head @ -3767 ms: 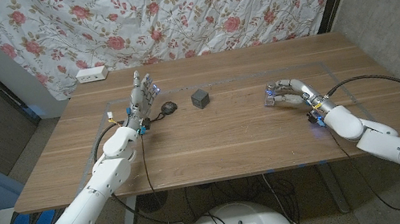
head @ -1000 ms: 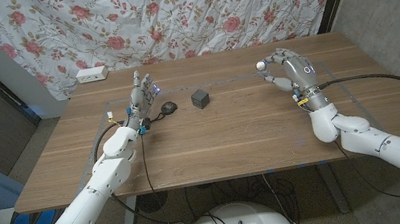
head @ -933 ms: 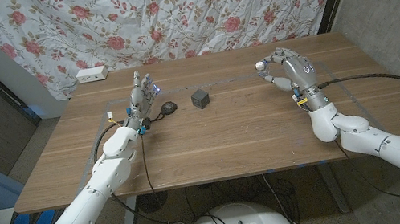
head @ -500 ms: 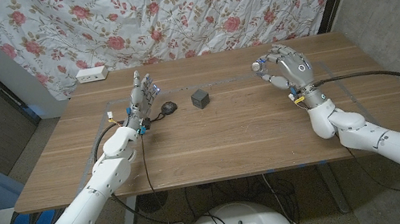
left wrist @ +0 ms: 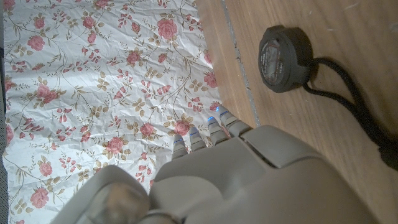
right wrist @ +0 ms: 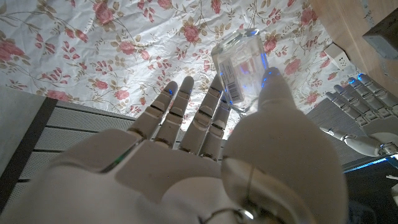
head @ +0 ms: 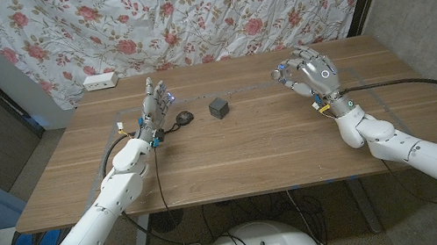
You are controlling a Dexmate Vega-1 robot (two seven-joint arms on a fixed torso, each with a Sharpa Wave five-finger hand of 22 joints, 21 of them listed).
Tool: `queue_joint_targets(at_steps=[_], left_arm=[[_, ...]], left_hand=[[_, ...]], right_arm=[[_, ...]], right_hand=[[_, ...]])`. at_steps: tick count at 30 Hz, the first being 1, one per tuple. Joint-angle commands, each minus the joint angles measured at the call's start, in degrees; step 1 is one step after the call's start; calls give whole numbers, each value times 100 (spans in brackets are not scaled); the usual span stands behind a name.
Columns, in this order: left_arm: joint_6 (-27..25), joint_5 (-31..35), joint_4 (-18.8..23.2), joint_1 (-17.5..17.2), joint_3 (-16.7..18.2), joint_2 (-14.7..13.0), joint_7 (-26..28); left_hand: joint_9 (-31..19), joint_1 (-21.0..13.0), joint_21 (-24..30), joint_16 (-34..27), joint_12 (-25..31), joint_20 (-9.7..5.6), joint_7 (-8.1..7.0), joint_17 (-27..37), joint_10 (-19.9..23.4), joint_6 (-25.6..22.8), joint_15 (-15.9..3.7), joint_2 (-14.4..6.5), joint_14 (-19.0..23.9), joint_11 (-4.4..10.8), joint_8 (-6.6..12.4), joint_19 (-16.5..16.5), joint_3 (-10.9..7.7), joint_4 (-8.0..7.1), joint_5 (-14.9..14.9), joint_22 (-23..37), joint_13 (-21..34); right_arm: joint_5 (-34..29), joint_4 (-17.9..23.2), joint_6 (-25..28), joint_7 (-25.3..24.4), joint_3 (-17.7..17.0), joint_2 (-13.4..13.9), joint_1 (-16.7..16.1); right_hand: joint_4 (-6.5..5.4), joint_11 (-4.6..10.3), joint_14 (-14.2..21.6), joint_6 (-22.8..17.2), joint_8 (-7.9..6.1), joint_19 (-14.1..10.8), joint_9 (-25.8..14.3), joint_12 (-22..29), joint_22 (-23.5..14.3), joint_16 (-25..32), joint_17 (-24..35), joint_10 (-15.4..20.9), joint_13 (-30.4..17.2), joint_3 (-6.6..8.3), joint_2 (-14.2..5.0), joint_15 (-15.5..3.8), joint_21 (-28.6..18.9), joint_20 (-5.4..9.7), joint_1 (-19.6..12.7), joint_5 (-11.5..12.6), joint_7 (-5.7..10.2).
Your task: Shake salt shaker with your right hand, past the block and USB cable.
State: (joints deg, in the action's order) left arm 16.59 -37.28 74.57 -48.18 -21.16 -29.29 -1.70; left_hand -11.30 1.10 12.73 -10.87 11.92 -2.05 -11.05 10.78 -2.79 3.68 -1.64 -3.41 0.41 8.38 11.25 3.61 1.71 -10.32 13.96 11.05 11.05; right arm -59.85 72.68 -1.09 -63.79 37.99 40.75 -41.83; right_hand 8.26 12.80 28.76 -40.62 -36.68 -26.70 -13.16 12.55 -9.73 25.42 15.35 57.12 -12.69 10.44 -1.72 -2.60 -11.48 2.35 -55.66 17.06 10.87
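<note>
We see the right hand (head: 311,77) raised above the desk (head: 241,150), its fingers (right wrist: 205,121) pinching the clear salt shaker (right wrist: 241,70). The left hand (head: 155,103) stands upright beside the USB cable (head: 183,118), fingers together, near the block (head: 218,107).

The right hand (head: 311,77), which gripped the salt shaker (head: 280,72) low on the wooden table (head: 250,148) at the right side a few seconds ago, is now raised above the table's far right part. Over the last second the hand has turned, and the shaker it holds has shifted slightly toward the block (head: 218,107).
</note>
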Motion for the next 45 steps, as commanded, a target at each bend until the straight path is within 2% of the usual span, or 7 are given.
queue_joint_targets(at_steps=[1,10,18,30,45], left_arm=[[-4,0,5,-2,0,-1,0],[-3,0,4,-1,-1,0,0],[-3,0,4,-1,-1,0,0],[-3,0,3,-1,0,-1,0],[-3,0,3,-1,-1,0,0]], left_hand=[[-35,1,25,-28,22,-139,-44,34,-4,-14,-605,-578,6,54,23,28,10,-35,25,27,22],[-35,1,26,-29,23,-136,-42,34,-2,-21,-609,-578,8,53,26,29,10,-35,25,27,22],[-35,1,26,-29,22,-135,-46,34,-4,-18,-606,-578,7,56,25,29,10,-35,26,27,22],[-35,1,26,-28,23,-137,-45,34,-2,-19,-610,-578,5,49,25,29,10,-35,26,27,22],[-35,1,26,-28,23,-137,-45,34,0,-19,-601,-577,6,51,25,30,10,-35,26,27,22]], right_arm=[[-1249,-112,298,-21,-597,-341,-199],[-1890,-5,678,-21,-735,-386,-314],[-2180,74,1158,-21,-552,-199,-266],[-2476,79,1309,-21,-635,-204,-267],[-2758,92,1580,-21,-304,52,68]], right_hand=[[11,2,61,-168,-36,-53,-36,6,-15,6,12,57,-17,56,-259,-915,-8,171,-117,-5,166],[25,3,81,-169,-42,-65,-37,10,-15,-7,8,76,-26,68,-259,-916,-8,171,-134,-20,166],[40,2,82,-156,-44,-61,-38,-21,-15,-52,-11,40,-14,80,-238,-910,0,173,-141,-38,167],[52,3,69,-135,-42,-31,-38,-30,-14,-97,-23,22,-24,88,-212,-894,16,177,-147,-57,169],[108,1,41,-151,-64,-21,-46,-26,-15,-110,1,7,-60,122,-212,-931,21,205,-266,-79,175]])
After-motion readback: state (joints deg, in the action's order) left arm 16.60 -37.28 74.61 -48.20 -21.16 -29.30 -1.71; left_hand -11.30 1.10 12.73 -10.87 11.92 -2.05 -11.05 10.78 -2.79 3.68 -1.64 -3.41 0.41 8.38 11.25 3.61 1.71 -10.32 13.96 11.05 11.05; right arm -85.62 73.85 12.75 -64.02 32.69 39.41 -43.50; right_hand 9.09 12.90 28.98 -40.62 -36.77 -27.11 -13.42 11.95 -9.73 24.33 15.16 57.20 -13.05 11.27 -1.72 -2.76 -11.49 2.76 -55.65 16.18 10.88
